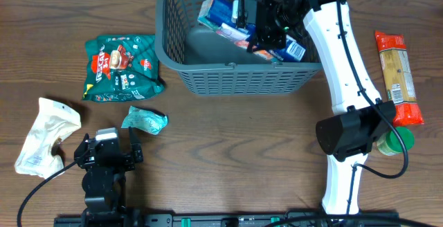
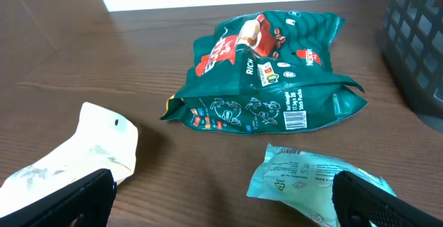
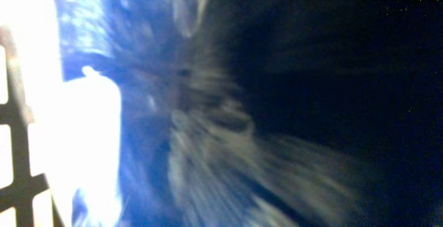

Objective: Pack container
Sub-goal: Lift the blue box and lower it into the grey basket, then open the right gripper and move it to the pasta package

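The dark grey lattice basket (image 1: pixel 235 75) stands at the back centre; its corner shows in the left wrist view (image 2: pixel 419 40). A blue box lies inside it. My right gripper (image 1: pixel 266 30) is down inside the basket, letting go of the blue box. Its wrist view is a blur of blue box (image 3: pixel 138 116), and its jaws cannot be made out. My left gripper (image 1: pixel 107 151) is open and empty near the front left (image 2: pixel 221 210). A small teal packet (image 2: pixel 304 178) lies by its right finger (image 1: pixel 144 120).
A green coffee packet (image 1: pixel 121 64) lies left of the basket (image 2: pixel 266 75). A cream pouch (image 1: pixel 45 133) lies at the far left (image 2: pixel 76 154). An orange-and-tan packet (image 1: pixel 396 78) and a green round thing (image 1: pixel 396 140) are at the right.
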Robot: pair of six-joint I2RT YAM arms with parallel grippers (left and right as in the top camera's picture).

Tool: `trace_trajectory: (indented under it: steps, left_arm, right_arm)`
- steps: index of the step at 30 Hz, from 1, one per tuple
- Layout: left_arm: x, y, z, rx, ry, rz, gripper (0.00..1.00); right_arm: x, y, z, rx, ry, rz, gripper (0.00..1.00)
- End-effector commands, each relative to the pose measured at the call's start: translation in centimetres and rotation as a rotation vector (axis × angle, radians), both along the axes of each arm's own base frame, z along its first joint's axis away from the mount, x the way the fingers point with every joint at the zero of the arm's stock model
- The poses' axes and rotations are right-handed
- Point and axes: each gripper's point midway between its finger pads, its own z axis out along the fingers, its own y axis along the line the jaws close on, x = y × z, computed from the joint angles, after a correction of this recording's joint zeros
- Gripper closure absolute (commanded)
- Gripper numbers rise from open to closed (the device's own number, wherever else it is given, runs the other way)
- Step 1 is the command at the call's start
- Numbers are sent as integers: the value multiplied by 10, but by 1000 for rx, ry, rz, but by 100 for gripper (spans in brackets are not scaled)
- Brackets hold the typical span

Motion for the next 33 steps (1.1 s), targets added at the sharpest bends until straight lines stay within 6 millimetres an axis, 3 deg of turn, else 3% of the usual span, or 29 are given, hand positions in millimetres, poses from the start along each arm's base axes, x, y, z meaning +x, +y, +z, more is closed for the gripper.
trace_trajectory:
  steps: [1, 8, 13, 16, 18, 22, 23, 28, 31, 33]
  left_arm:
    - [0, 0, -9, 16, 22, -6, 2]
    - [0, 0, -9, 16, 22, -6, 1]
    - [0, 0, -9, 16, 22, -6, 1]
    - [0, 0, -9, 16, 22, -6, 2]
    - [0, 0, -9, 16, 22, -6, 2]
    - [0, 0, -9, 16, 22, -6, 1]
    - [0, 0, -9, 16, 22, -6, 1]
    - [0, 0, -9, 16, 22, -6, 1]
    - [0, 0, -9, 16, 22, -6, 1]
    - [0, 0, -9, 16, 22, -6, 1]
  right_arm:
    - [-4, 8, 9, 48, 17, -17, 1]
    - [0, -3, 22, 77, 34, -127, 1]
    - [13, -29, 67, 109, -62, -344, 1]
    - [31, -82, 110, 87, -201, -682, 1]
    - [30, -132, 144, 57, -317, -924, 1]
    - [-5, -231, 196, 8, -477, -1330, 1]
    - [-16, -248, 202, 5, -488, -1386, 1]
    - [-65, -324, 208, -64, -465, -1576, 1]
    - [-81, -358, 196, -104, -414, -1659, 1]
    - [-83, -369, 186, -75, -361, -1662, 1]
